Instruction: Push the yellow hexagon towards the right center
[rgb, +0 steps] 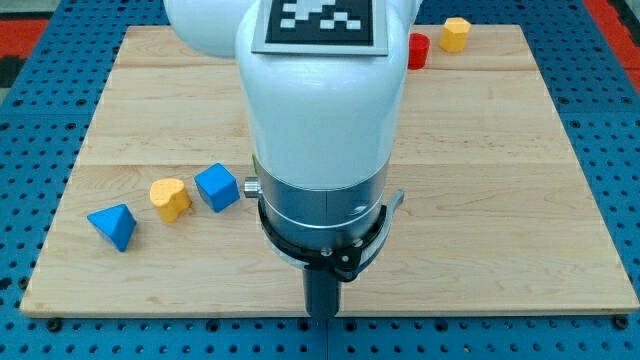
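Note:
The yellow hexagon sits near the view's top right corner of the wooden board. A red cylinder stands just left of it, partly hidden behind my white arm. My tip is at the board's bottom edge, in the middle, far below and left of the yellow hexagon. It touches no block.
A blue cube, a yellow heart-shaped block and a blue triangular block lie in a row at the view's lower left. My arm's white body hides the board's top middle. A blue pegboard surrounds the board.

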